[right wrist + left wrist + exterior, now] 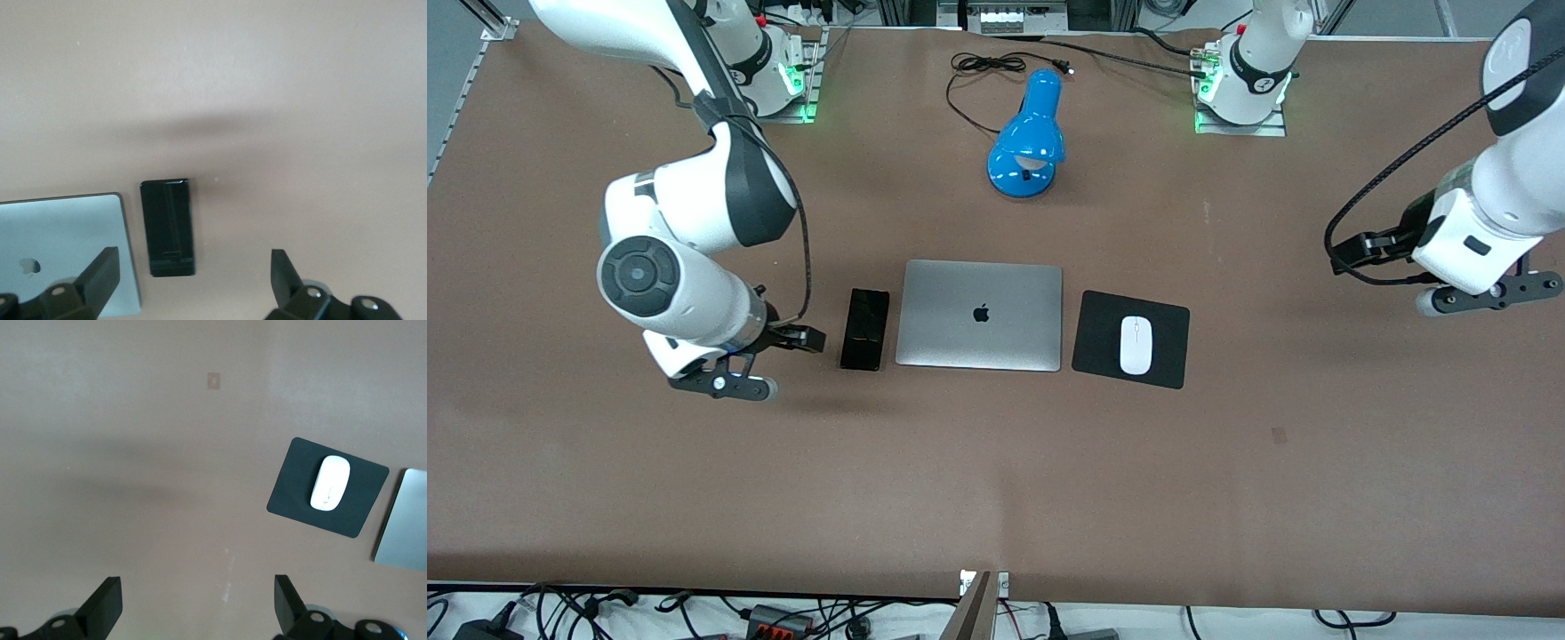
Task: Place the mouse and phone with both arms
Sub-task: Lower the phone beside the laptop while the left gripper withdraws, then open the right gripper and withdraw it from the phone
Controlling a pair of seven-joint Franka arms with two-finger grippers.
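Both jaws wide and empty: my right gripper hangs beside the phone, left gripper over bare counter, well apart from the mouse on its pad, both flanking the laptop within easy reach

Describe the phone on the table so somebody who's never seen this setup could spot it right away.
Find the closed silver laptop in the middle of the brown table. The phone lies flat beside it, toward the right arm's end. It is a slim, glossy black rectangle, far narrower than the square black pad at the laptop's other edge, which carries a white mouse.
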